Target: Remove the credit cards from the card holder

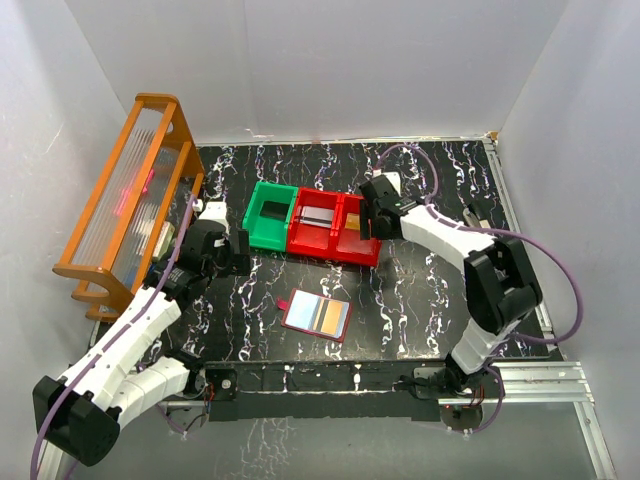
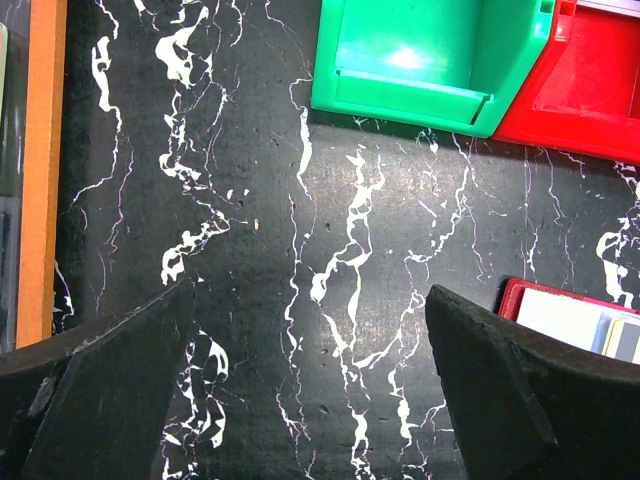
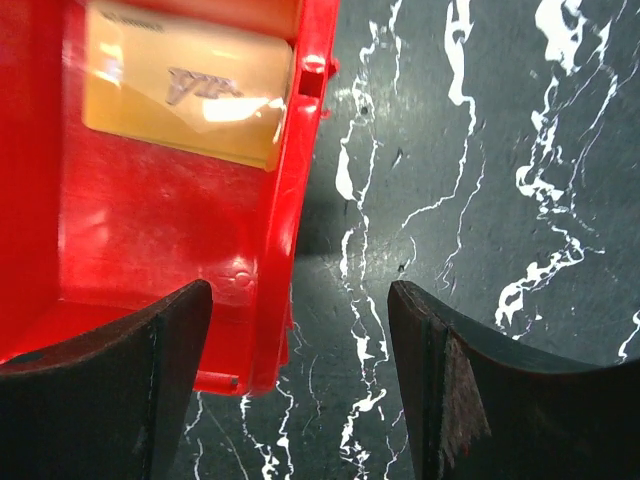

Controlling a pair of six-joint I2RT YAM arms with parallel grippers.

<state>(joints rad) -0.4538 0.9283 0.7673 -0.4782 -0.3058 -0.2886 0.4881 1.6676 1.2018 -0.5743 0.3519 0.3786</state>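
**Card holder lies open on the table; both grippers empty**

The card holder point(image 1: 316, 315) lies spread open and flat on the black marbled table point(image 1: 420, 290), a little toward 6 o'clock of its middle. Pale blue and tan bands are layered in its sleeves. The left wrist view catches only its corner point(image 2: 560, 310) at 4 o'clock, with pale rectangles inside the red edge.

At 12 o'clock of the card holder stands a row of three bins. The right red bin point(image 1: 358, 255) holds a gold card point(image 3: 185, 95) lying flat on its floor. The middle red bin point(image 1: 300, 240) holds a silver-grey card point(image 1: 318, 218). The green bin point(image 1: 262, 238) sits at the 9 o'clock end of the row.

The right gripper point(image 3: 300, 290) hangs at 1 o'clock of the card holder, over the outer wall of the right red bin. Its fingers point(image 3: 120, 370) are spread apart and grasp nothing. One is over the bin floor and the other over the table.

The left gripper point(image 2: 308, 300) hangs at 10 o'clock of the card holder, over bare table near the green bin. Its fingers point(image 2: 110, 400) are released wide, with nothing between them.

An orange rack point(image 1: 130, 190) stands at the table's 9 o'clock edge.
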